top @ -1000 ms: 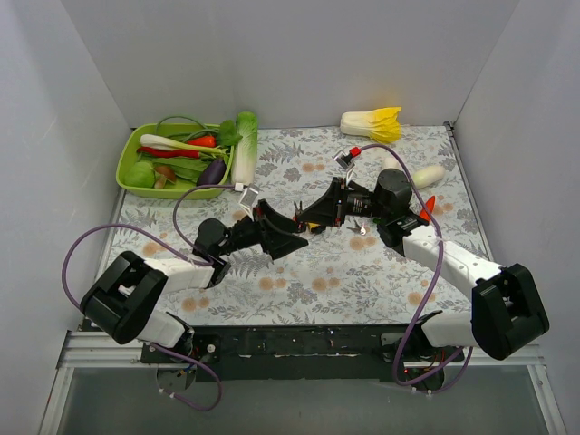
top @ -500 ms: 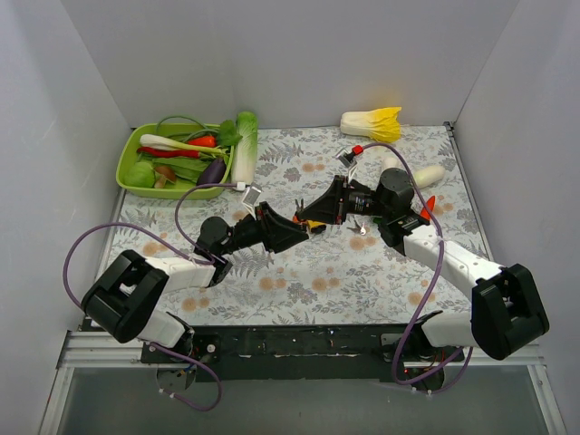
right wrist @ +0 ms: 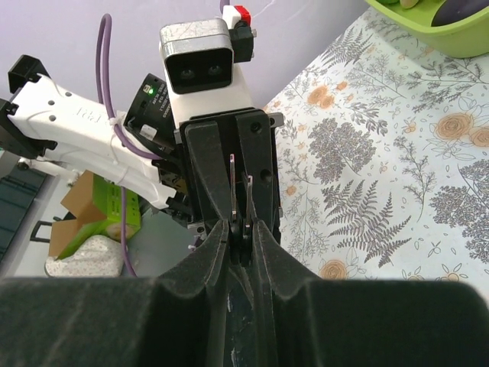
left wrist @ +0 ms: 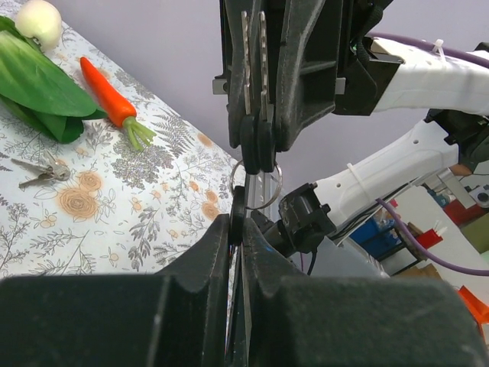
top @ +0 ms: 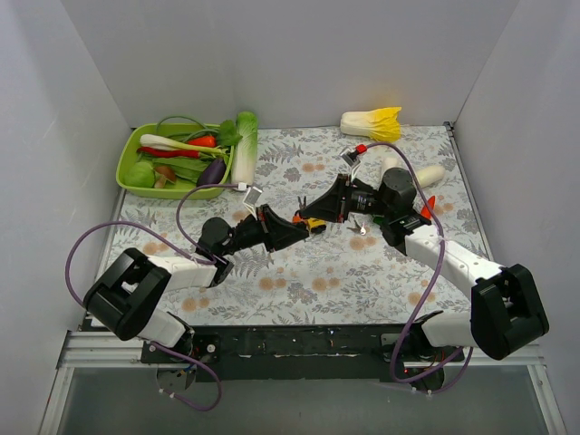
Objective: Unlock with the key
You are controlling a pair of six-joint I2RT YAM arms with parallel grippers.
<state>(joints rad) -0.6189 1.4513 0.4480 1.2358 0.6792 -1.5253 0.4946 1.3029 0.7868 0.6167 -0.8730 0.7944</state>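
My two grippers meet above the middle of the table. The right gripper (top: 314,214) (right wrist: 243,229) is shut on the black heads of two keys (right wrist: 246,223), whose blades (left wrist: 253,53) stick out past its fingers. A key ring (left wrist: 257,182) joins them to a third black-headed key (left wrist: 238,212). My left gripper (top: 302,228) (left wrist: 238,223) is shut on that key's head. I cannot make out a lock; only a small yellow-orange bit (top: 314,221) shows between the grippers in the top view.
A second bunch of keys (top: 359,228) (left wrist: 40,173) lies on the floral cloth near a carrot (left wrist: 107,90), a leafy green (left wrist: 42,88) and a white radish (left wrist: 38,21). A green basket (top: 127,161) of vegetables stands far left, and a cabbage (top: 373,122) at the back.
My left gripper's jaws, open a second ago, have closed on the hanging key's head. Both arms have barely moved.
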